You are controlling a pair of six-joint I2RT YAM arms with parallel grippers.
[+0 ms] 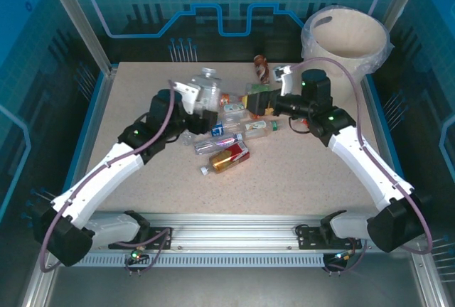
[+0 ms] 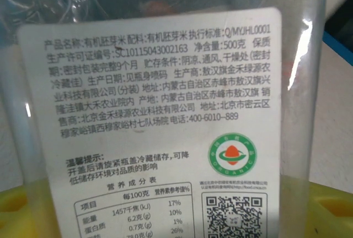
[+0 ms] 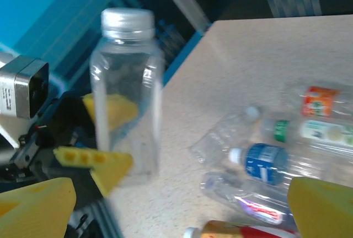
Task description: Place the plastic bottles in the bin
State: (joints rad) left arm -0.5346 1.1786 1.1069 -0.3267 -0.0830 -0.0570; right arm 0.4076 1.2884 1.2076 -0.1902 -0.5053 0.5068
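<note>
A clear square plastic bottle (image 1: 207,88) with a silver cap (image 3: 127,22) is held upright in the air at the left of the pile, and my left gripper (image 1: 201,114) is shut on its lower part. Its white printed label (image 2: 160,111) sits right in front of the left wrist camera, between the yellow fingertips (image 2: 22,216). From the right wrist view, the left gripper's yellow fingers (image 3: 94,161) clamp that bottle (image 3: 127,111). My right gripper (image 3: 179,216) hangs open over the pile (image 1: 259,101). Several bottles lie on the table: a red-labelled one (image 1: 229,156), a blue-labelled one (image 3: 267,163). The bin (image 1: 362,47) stands at the far right corner.
A brown object (image 1: 261,67) lies behind the pile. The speckled table (image 1: 142,87) has blue raised edges and a metal rail along the near side. Bare tabletop lies left of the pile and in front of it. The right arm stretches between the pile and the bin.
</note>
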